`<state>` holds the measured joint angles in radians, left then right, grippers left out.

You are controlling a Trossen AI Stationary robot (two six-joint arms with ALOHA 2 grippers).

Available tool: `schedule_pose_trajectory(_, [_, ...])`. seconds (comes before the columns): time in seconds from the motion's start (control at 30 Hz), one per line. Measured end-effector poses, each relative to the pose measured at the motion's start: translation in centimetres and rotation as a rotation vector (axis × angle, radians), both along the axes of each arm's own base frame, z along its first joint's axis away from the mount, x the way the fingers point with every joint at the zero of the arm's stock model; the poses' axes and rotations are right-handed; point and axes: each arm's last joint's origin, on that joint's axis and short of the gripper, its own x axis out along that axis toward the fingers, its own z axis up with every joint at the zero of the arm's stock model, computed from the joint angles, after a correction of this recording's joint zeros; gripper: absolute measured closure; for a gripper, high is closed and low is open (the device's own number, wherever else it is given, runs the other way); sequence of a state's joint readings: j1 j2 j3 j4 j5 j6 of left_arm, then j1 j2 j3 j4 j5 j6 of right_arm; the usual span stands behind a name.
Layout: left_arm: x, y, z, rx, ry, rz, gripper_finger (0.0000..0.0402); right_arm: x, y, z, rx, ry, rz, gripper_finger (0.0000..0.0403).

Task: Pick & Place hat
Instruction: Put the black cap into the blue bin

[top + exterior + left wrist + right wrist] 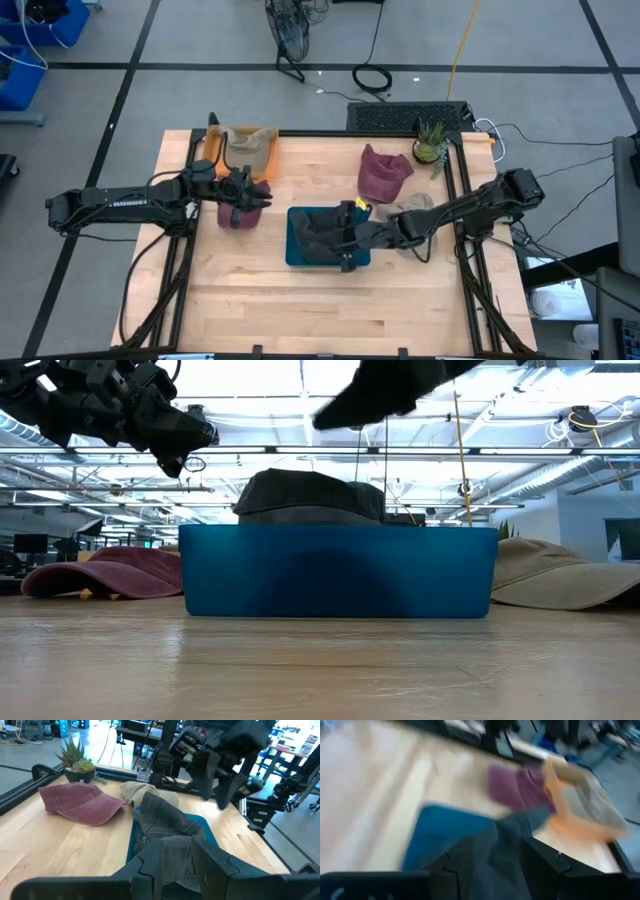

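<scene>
Dark hat (322,232) lies in blue bin (296,256), right gripper (346,238) above it (jaws part open, empty). Placement nearly done; hat released. Left gripper (243,200) parked above maroon hat (240,216), jaws part open.

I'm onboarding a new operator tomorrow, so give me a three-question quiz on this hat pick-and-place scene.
1. True or false: the dark grey hat lies in the blue bin.
2. Which gripper is over the blue bin? A) left gripper B) right gripper C) neither
3. Fill in: the potted plant stands near the table's far ____ corner, as the high view shows it.

Key: 1 true; 2 B, the right gripper is above the dark grey hat, while the left gripper hangs over a maroon hat; 3 right.
</scene>
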<state>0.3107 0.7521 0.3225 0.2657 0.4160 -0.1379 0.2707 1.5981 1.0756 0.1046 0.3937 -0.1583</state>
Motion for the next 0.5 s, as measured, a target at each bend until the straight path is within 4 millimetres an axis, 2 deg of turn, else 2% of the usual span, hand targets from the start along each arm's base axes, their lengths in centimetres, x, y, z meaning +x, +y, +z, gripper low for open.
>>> schedule_pose_trajectory(0.1, [0.0, 0.0, 0.0, -0.008, 0.001, 0.0, 0.03, -0.4, -1.0, -1.0, -0.05, 0.09, -0.126, 0.0272])
schedule_pose_trajectory(0.2, [0.0, 0.0, 0.0, -0.023, 0.003, 0.003, 0.03, -0.7, -2.5, -1.9, 0.001, 0.141, -0.26, 0.0277])
schedule_pose_trajectory(0.37, [0.0, 0.0, 0.0, -0.024, 0.005, 0.003, 0.03, -0.9, -3.1, -3.0, 0.168, 0.187, -0.198, 0.028])
schedule_pose_trajectory(0.5, [0.0, 0.0, 0.0, -0.023, 0.006, 0.003, 0.03, -1.1, -2.4, -2.5, 0.182, 0.176, -0.156, 0.028])
